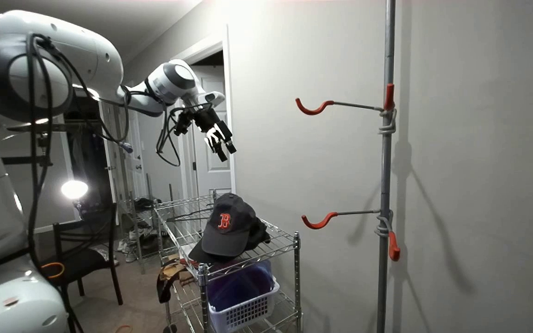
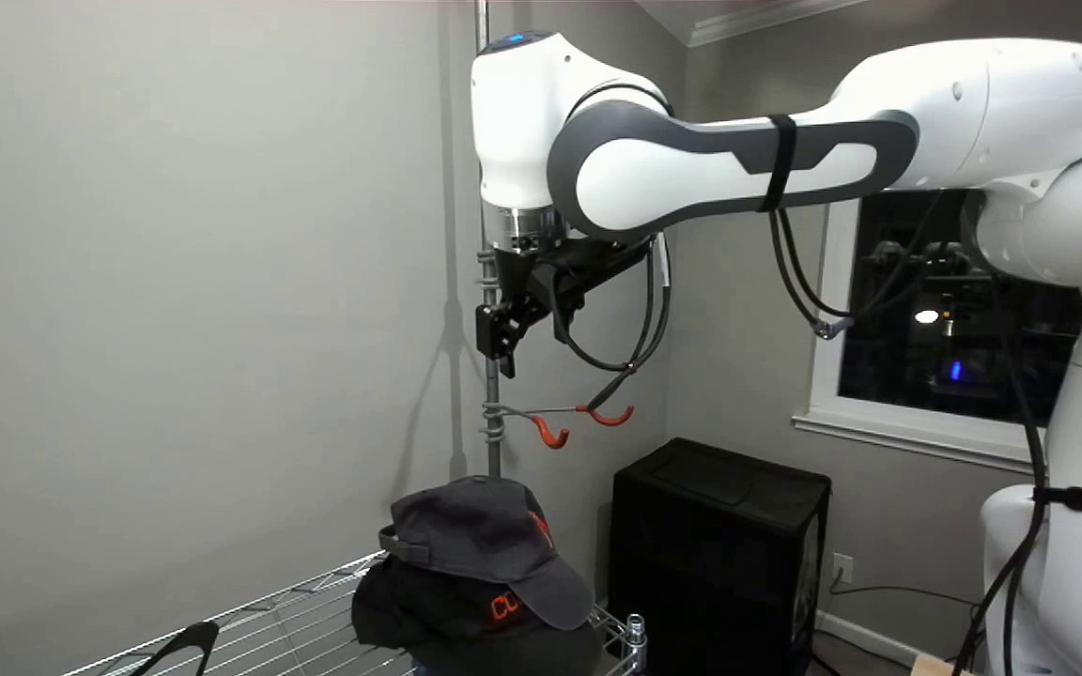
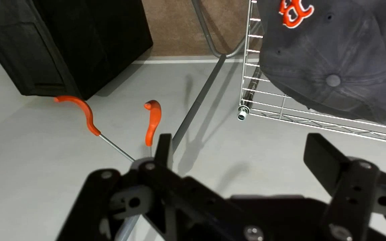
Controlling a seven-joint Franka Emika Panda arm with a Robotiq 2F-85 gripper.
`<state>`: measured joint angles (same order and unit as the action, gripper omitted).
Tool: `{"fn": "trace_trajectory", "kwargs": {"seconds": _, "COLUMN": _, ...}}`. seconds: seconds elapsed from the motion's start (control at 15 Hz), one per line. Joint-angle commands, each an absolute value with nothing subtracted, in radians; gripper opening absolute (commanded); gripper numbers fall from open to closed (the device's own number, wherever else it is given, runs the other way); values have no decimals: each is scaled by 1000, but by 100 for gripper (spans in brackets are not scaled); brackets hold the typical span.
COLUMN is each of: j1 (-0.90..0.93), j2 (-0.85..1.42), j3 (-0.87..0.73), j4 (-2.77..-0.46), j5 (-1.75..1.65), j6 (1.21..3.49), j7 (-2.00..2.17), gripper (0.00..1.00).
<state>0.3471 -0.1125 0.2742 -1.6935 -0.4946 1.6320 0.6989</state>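
Observation:
My gripper (image 3: 238,144) is open, its two black fingers wide apart with mostly wall seen between them. In both exterior views the gripper (image 1: 227,153) hangs in the air, well above the caps and touching nothing. A dark grey cap (image 1: 228,224) with a red B lies on top of a black cap (image 2: 438,610) with orange lettering. Both rest at the end of a wire shelf (image 2: 278,638). From the wrist, the grey cap (image 3: 327,60) shows at upper right; the black one is mostly hidden.
Beside the shelf stands a grey pole (image 1: 387,162) bearing orange-red hooks, among them an upper hook (image 1: 315,110) and a lower hook (image 1: 319,223). A black fabric box (image 2: 710,563) stands in the corner. A white basket (image 1: 248,314) is on the lower shelf; a chair (image 1: 86,263) stands behind.

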Motion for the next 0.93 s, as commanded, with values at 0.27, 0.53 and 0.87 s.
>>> {"fn": "trace_trajectory", "kwargs": {"seconds": 0.27, "j1": 266, "j2": -175, "j3": 293, "j4": -1757, "j5": -453, "j6": 1642, "j7": 632, "gripper": 100}}
{"fn": "trace_trajectory", "kwargs": {"seconds": 0.53, "j1": 264, "j2": -180, "j3": 294, "j4": -1766, "j5": -451, "j6": 1645, "j7": 630, "gripper": 100}}
{"fn": "trace_trajectory", "kwargs": {"seconds": 0.87, "j1": 264, "j2": -180, "j3": 294, "j4": -1766, "j5": -451, "j6": 1646, "j7": 630, "gripper": 100}}
